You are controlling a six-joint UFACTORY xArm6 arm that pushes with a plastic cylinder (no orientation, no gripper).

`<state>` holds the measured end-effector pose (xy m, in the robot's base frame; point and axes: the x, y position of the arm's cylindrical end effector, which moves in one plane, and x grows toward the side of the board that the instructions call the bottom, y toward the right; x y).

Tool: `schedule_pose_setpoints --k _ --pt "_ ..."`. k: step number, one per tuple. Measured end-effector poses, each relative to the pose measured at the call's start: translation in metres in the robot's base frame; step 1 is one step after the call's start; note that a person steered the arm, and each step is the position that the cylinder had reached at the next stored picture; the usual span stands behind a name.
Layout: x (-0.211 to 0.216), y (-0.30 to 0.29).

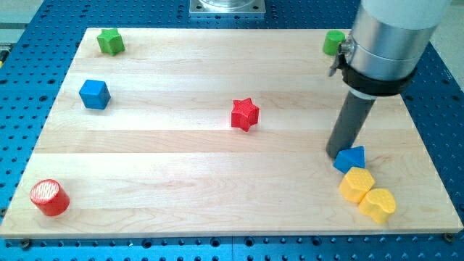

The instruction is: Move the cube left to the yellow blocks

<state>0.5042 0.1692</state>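
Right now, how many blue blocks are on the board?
2. A blue cube at the view's left, and a blue block at the lower right, touching my tip and a yellow block.

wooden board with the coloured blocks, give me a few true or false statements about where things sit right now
1. The blue cube sits near the view's left edge of the wooden board. True.
2. My tip is beside the red star-shaped block. False: it is at the blue triangular block, at its left side.
3. The two yellow blocks lie at the view's bottom right. True.
4. The red cylinder is at the view's top. False: it is bottom left.
5. The green block touches the blue cube. False: they are apart.
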Motion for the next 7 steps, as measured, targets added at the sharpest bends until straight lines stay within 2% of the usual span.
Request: schedule_pose_setpoints --k 2,3,4,5,6,7 --pt "0.023 0.005" --pt "0.017 0.032" --pt "-0.082 0.039" --pt "-0.183 -0.027" --pt "-0.206 -0.17" --pt "-0.206 -0.31"
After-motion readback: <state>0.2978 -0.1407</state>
